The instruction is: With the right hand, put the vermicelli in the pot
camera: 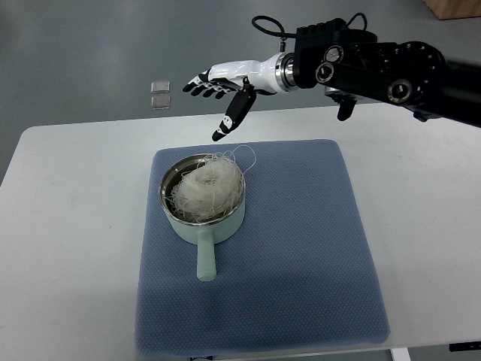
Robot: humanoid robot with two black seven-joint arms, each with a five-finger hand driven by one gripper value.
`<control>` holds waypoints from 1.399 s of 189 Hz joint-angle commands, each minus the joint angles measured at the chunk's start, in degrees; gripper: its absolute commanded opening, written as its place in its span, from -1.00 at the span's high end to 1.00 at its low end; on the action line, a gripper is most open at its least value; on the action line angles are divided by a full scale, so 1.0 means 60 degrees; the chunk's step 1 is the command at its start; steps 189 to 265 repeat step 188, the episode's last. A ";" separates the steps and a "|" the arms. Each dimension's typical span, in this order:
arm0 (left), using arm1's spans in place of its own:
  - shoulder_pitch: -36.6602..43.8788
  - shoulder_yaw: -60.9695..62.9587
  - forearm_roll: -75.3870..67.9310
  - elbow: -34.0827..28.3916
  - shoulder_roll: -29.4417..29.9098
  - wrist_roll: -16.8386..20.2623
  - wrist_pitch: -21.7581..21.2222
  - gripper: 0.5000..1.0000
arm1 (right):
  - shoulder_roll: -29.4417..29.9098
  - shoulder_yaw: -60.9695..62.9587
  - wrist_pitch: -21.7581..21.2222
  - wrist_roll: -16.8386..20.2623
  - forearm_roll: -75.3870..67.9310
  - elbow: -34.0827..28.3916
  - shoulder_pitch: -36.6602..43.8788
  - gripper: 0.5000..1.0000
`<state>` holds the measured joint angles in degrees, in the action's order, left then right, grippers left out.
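No brand, label or legible writing appears on any item you see in the top view.

Locate the vermicelli (207,188): a pale, translucent nest of thin tangled strands, resting inside the pot (184,223). A few loose strands loop over the pot's far rim. The pot is round, with a mint-green outer wall, a metallic inner wall and a short straight handle of the same green pointing toward you.

The pot stands on a blue mat (301,248), roughly rectangular with rounded corners and a fine dimpled texture. The mat lies on a white counter (68,226) with a smooth matte surface and rounded far corners.

Observe the right hand (218,86). It enters from the right on a black arm with round joint housings and a looped cable. The hand has a white glossy shell and black fingers. Its fingers are spread and extended; the thumb points down. It holds nothing and hangs above the counter's far edge, beyond the pot and apart from it.

On the grey floor behind the counter, two small square clear tiles (160,94) lie one behind the other.
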<state>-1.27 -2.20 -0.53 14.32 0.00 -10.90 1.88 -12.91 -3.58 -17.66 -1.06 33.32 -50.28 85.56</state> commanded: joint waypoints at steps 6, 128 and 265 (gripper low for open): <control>-0.0008 0.0001 0.0000 0.0015 0.0000 0.0000 -0.0005 -1.00 | -0.0939 0.1680 0.0013 -0.0013 -0.0002 -0.0028 -0.1016 -0.71; -0.0008 0.0015 -0.0015 0.0103 0.0000 0.0000 0.0010 -1.00 | 0.1346 1.1598 0.0438 -0.2372 -0.3400 0.1261 -0.8430 -0.71; -0.0008 0.0030 -0.0030 0.0118 0.0000 0.0000 0.0010 -1.00 | 0.1580 1.1525 0.0408 -0.2665 -0.4440 0.1729 -0.8400 -0.72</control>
